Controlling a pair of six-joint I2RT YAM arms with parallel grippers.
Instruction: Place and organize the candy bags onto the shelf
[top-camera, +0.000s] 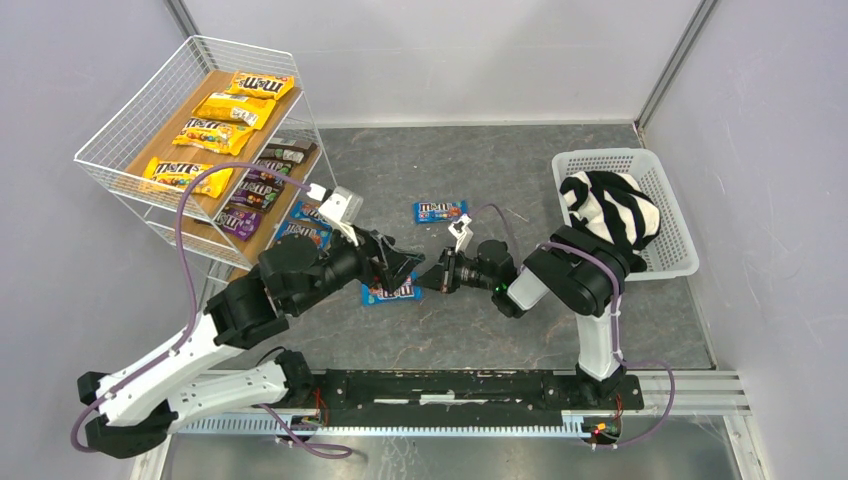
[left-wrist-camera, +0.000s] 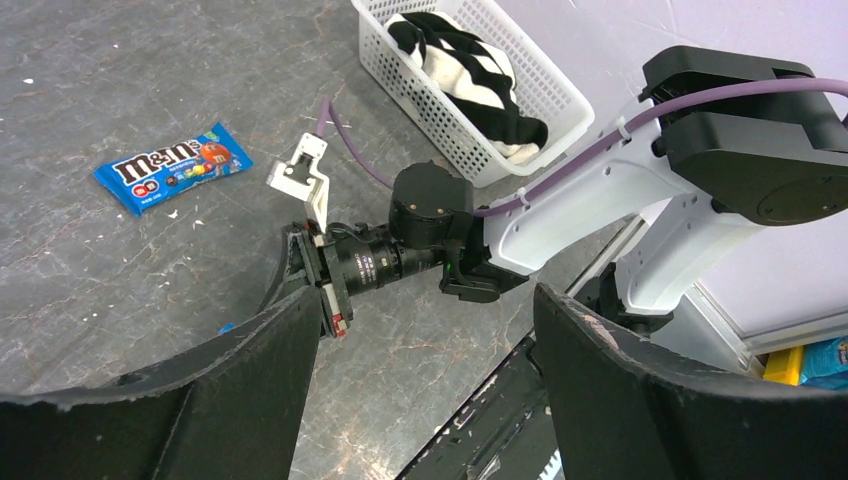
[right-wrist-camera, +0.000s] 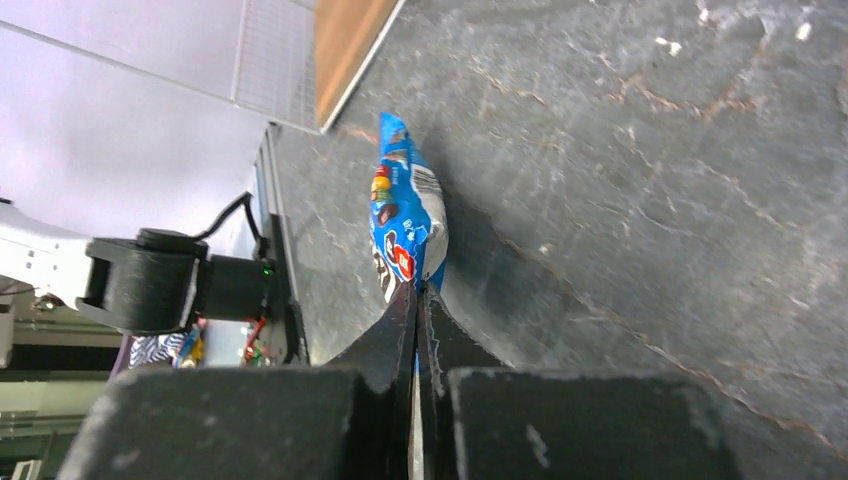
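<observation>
The shelf (top-camera: 118, 140) stands at the far left. It holds several yellow candy bags (top-camera: 215, 110) on the top board, dark ones (top-camera: 262, 180) on the middle board and blue ones (top-camera: 305, 222) on the lowest. One blue bag (top-camera: 441, 211) lies loose on the table and also shows in the left wrist view (left-wrist-camera: 172, 167). My right gripper (right-wrist-camera: 420, 292) is shut on the end of another blue bag (right-wrist-camera: 403, 220), which shows from above (top-camera: 390, 292). My left gripper (left-wrist-camera: 425, 305) is open and empty, high above that bag (top-camera: 403, 266).
A white lattice basket (top-camera: 668, 225) with a black-and-white striped cloth (top-camera: 605, 205) stands at the right, behind the right arm. The two grippers are over the table's middle, the left one much higher than the right. Grey walls close in the sides. A black rail (top-camera: 470, 385) runs along the near edge.
</observation>
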